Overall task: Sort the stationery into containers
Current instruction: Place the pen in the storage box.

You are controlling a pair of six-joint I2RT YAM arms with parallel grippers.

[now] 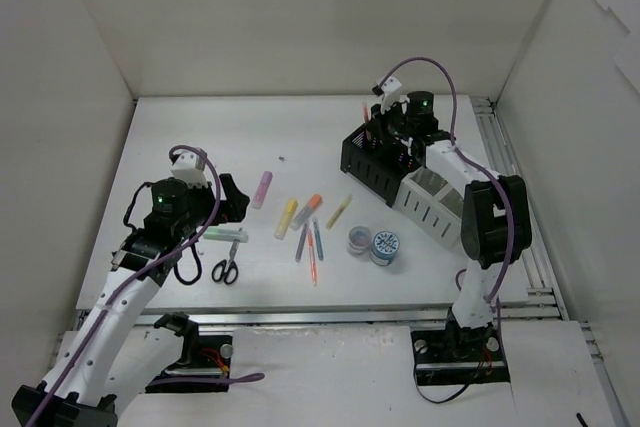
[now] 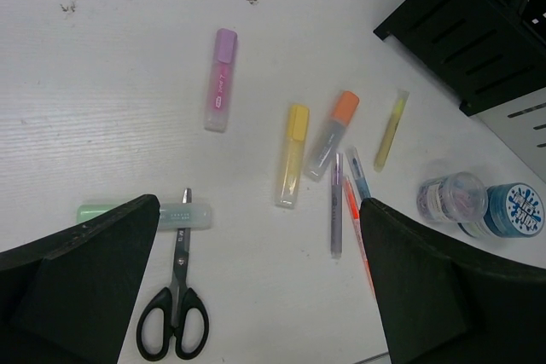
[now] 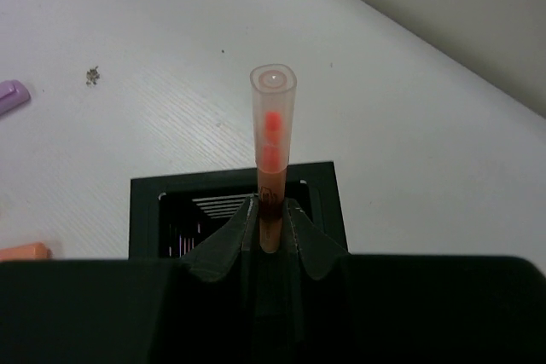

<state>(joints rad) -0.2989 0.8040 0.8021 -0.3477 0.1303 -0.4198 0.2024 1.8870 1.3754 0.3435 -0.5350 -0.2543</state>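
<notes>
Top external view: the white table (image 1: 200,137) carries the black organizer (image 1: 375,169), with the white organizer (image 1: 432,205) just beside it. The left gripper (image 2: 258,210) hangs spread wide above the scissors (image 2: 177,313) and the green highlighter (image 2: 183,215). Highlighters (image 2: 293,155), thin pens (image 2: 336,210) and two tape rolls (image 1: 372,242) lie loose mid-table. The right gripper (image 3: 271,210) pinches an orange pen (image 3: 273,125) upright over the black organizer's open compartment.

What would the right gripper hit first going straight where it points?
Probably the bare table beyond the black slotted organizer: the translucent orange pen is clamped in the right gripper, which points out past the organizer. Depth is unclear.
</notes>
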